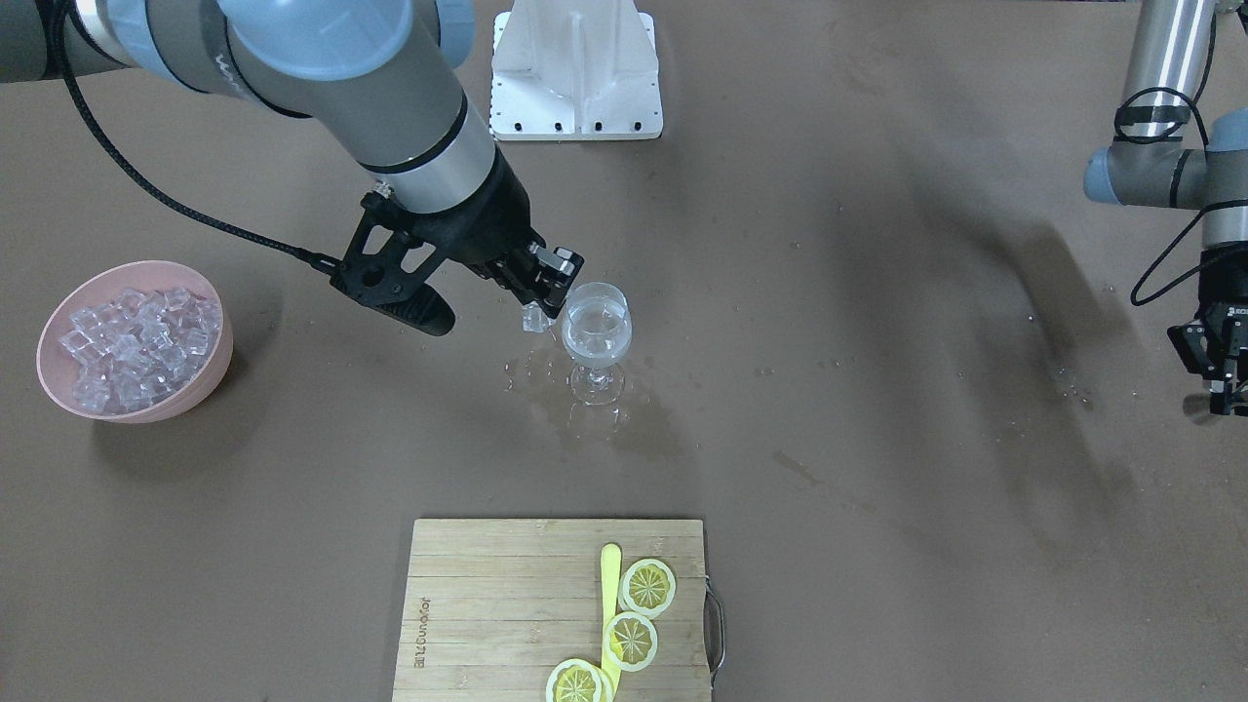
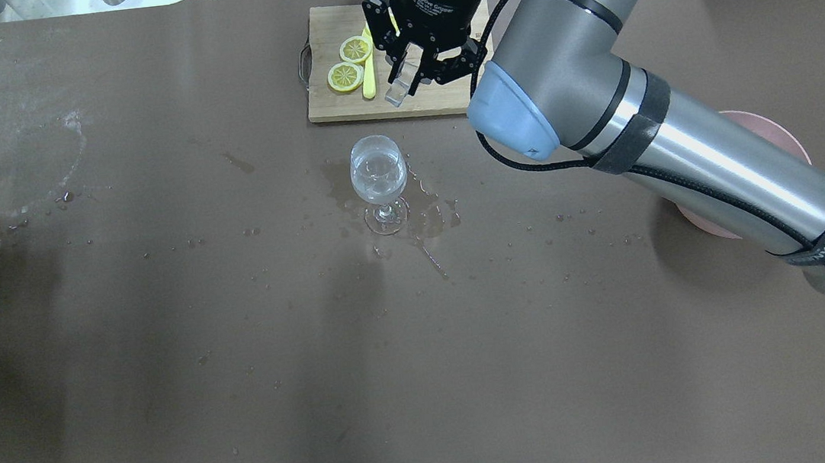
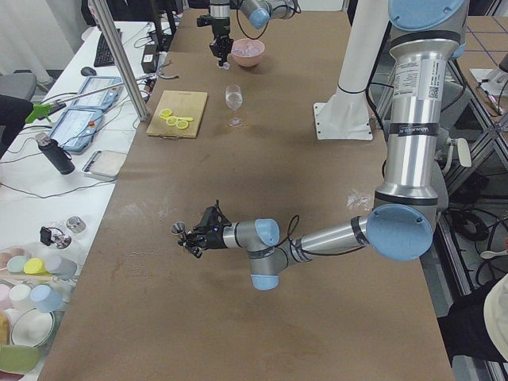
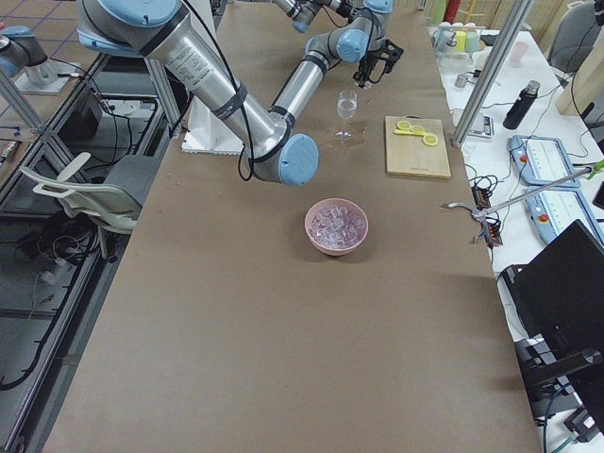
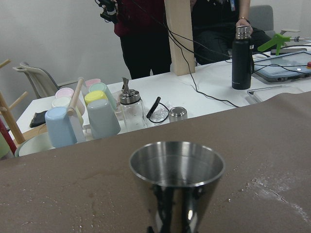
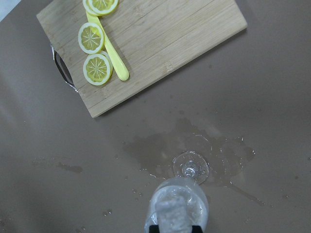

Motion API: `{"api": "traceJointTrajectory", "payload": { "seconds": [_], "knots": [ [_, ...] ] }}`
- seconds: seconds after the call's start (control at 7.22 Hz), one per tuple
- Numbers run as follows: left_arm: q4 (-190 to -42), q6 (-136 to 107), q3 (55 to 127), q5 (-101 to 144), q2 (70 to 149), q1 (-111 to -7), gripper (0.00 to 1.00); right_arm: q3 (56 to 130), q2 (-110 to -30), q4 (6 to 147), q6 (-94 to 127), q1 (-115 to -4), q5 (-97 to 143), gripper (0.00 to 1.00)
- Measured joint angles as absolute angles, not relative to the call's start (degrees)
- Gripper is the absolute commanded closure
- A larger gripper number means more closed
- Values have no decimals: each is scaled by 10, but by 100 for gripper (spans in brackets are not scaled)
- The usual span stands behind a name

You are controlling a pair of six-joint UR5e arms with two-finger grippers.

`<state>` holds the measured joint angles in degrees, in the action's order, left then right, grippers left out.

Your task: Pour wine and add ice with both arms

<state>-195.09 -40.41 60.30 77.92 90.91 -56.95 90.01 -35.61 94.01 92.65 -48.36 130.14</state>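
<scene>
Wet brown surface (image 1: 877, 390) under wine glass (image 1: 596, 327); right fingers (image 1: 549, 283) pinching ice cube (image 1: 533, 317) above it, left fingers (image 1: 1224, 385) clamped on steel cup (image 5: 176, 179) well apart.

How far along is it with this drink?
Pouring looks done: the wine glass holds clear liquid, with spills around its foot, and the left fingers hold a steel cup off to the side. In hand: the right fingers grip one ice cube near the glass rim, not yet dropped. Left: releasing it, perhaps more from the pink bowl.
</scene>
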Motion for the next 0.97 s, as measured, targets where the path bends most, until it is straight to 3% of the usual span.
{"api": "traceJointTrajectory", "payload": {
  "seconds": [0.97],
  "knots": [
    [-1970, -459, 559, 740, 898, -487, 100, 867, -341, 910, 949, -432, 1298, 100]
  ]
}}
